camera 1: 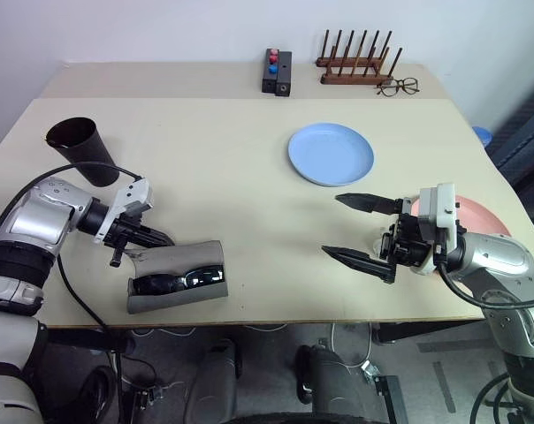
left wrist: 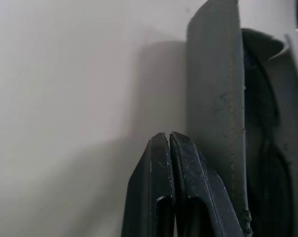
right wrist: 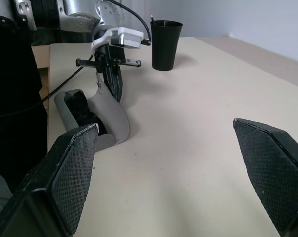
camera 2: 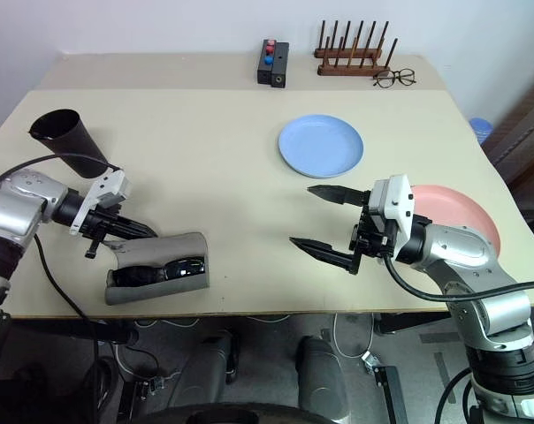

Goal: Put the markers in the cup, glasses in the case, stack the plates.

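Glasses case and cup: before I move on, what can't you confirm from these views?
- Cup contents: its interior is dark in both eye views; in the right wrist view only a tip shows above the rim, so the marker count is unknown.
- Case: sunglasses lie inside, but whether they are fully seated is unclear; the flap hides part.
- Pink plate: partly hidden behind the right gripper and its arm.

Silver-grey arms showing black joints and black two-fingered hands.
The left hand point(camera 1: 152, 237) and right hand point(camera 1: 353, 227) are wearing white camera blocks at the wrist; black cables are looping along both forearms, and the right hand's finger pads point(right wrist: 270, 170) are showing a fine cross-hatched rubber texture.
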`<state>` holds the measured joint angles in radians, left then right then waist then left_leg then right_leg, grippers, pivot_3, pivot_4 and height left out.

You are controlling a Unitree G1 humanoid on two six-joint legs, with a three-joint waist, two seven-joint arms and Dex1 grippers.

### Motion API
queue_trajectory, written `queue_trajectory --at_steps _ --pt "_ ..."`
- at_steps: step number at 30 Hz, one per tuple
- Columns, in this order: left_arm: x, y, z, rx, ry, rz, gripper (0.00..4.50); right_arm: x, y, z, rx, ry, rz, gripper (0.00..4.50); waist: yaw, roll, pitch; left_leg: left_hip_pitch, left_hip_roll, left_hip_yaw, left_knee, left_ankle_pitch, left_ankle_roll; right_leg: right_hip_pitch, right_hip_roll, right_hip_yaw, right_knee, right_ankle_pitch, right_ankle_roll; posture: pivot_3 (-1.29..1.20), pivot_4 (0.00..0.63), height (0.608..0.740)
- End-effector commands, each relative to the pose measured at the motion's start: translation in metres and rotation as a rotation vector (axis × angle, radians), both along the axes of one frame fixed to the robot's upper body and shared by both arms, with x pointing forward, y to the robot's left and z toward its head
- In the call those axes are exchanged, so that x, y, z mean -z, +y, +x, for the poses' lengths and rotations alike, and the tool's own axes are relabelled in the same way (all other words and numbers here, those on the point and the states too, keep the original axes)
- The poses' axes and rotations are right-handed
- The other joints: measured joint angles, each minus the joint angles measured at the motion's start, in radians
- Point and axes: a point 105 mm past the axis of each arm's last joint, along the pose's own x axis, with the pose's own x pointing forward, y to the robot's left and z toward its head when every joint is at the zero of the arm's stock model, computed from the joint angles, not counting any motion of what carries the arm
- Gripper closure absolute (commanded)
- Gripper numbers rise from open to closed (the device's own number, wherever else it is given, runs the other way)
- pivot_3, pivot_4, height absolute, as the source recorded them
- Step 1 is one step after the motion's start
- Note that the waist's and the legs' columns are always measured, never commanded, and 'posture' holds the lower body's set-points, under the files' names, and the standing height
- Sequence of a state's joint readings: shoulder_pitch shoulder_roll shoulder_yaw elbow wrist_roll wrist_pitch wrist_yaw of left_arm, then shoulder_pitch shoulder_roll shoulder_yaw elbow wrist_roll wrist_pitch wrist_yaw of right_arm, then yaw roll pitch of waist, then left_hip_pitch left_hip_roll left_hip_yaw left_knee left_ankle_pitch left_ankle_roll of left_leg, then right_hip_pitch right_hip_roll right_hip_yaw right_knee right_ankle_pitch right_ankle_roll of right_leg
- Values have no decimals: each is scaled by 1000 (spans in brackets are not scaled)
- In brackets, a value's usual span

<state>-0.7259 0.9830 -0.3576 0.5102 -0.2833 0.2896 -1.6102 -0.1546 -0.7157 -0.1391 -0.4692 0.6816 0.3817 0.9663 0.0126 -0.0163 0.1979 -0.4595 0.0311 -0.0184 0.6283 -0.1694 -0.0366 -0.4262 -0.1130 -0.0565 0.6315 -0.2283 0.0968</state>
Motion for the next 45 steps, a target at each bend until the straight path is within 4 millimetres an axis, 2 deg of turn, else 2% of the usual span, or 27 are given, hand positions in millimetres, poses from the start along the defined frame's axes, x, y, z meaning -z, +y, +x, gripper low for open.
queue_trajectory --at_steps 1,14,19,26,30,34,41,42,45 --pt "-6 -2 -9 24 24 -5 4439 -10 2 -4 -10 -45 6 0 0 0 0 0 0 0 0 0 0 0 0 0 0 0 0 0 150 740" --pt "-10 -12 -24 77 57 -31 4439 -10 2 -4 -4 -42 6 0 0 0 0 0 0 0 0 0 0 0 0 0 0 0 0 0 150 740" --pt "-18 -13 -22 77 35 -54 4439 -9 2 -3 -3 -40 4 0 0 0 0 0 0 0 0 0 0 0 0 0 0 0 0 0 150 740" --pt "-11 -18 -35 109 84 -64 4439 -9 2 -3 -3 -39 7 0 0 0 0 0 0 0 0 0 0 0 0 0 0 0 0 0 150 740" --pt "-8 -15 -30 89 62 -66 4439 -9 2 -2 -1 -40 6 0 1 0 0 0 0 0 0 0 0 0 0 0 0 0 0 0 150 740" --pt "-24 -15 -9 19 3 -123 4439 -8 0 1 13 -20 6 0 2 0 0 0 0 0 0 0 0 0 0 0 0 0 0 0 150 740" --pt "-75 -19 16 -49 -100 -319 4439 -11 -12 21 138 9 24 0 0 0 0 0 0 0 0 0 0 0 0 0 0 0 0 0 150 740" --pt "-92 -22 19 -55 -120 -386 4211 -9 -16 28 181 6 4 0 0 0 0 0 0 0 0 0 0 0 0 0 0 0 0 0 150 740" --pt "-121 -29 21 -41 -149 -507 3173 -5 -25 42 292 -18 -48 0 0 0 0 0 0 0 0 0 0 0 0 0 0 0 0 0 150 740"
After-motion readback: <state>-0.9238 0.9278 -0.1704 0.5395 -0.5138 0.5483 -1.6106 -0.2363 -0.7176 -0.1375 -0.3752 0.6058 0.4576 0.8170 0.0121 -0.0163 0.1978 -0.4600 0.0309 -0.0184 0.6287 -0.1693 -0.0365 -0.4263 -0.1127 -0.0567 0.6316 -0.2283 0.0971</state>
